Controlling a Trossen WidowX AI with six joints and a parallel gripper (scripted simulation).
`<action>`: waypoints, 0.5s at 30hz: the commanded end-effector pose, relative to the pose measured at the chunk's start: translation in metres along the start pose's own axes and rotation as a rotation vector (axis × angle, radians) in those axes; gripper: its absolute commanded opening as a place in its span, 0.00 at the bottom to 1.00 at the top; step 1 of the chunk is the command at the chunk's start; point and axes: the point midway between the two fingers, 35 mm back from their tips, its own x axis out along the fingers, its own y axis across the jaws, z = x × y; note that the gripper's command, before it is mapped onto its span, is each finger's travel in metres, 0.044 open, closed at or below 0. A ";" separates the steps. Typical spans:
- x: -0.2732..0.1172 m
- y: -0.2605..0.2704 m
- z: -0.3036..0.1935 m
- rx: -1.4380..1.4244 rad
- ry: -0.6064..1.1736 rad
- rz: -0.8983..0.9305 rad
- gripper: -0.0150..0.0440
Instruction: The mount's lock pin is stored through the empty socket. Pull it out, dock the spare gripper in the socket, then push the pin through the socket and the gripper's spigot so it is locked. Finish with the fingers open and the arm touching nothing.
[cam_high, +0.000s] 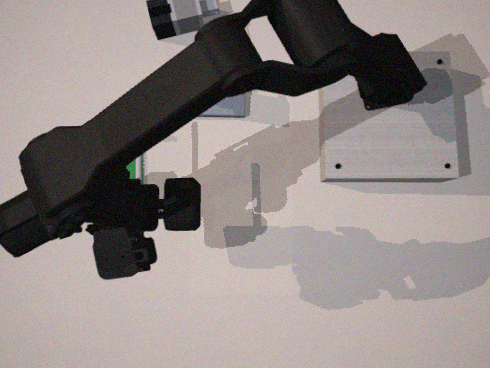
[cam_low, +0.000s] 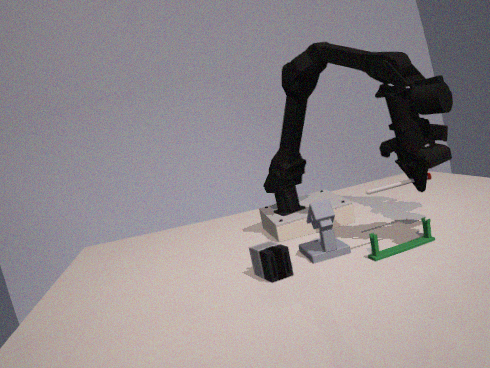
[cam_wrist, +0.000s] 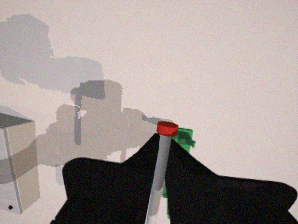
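Observation:
My gripper (cam_low: 421, 187) (cam_wrist: 160, 138) is shut on the lock pin (cam_low: 390, 187) (cam_wrist: 160, 167), a thin grey rod with a red head (cam_wrist: 167, 128), and holds it above the table. In the exterior view the pin's free end is well clear of the grey mount (cam_low: 327, 239). The mount stands upright with its angled socket (cam_low: 321, 212) on top, and no pin shows in it. In the top view the arm hides most of the mount (cam_high: 227, 106) and the fingertips. The spare gripper (cam_low: 272, 263) (cam_high: 185, 19), a grey and black block, stands apart beside the mount.
A green rack (cam_low: 402, 248) (cam_high: 131, 171) (cam_wrist: 185, 137) with two uprights stands on the table beside the mount, below the gripper. The arm's pale base block (cam_high: 390, 150) (cam_low: 280, 229) (cam_wrist: 25, 167) lies behind the mount in the exterior view.

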 end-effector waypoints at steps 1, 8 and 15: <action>-0.002 -0.010 0.007 -0.012 0.000 -0.005 0.25; -0.001 -0.024 0.016 -0.022 0.001 -0.004 0.25; 0.000 -0.031 0.020 -0.027 0.001 -0.003 0.25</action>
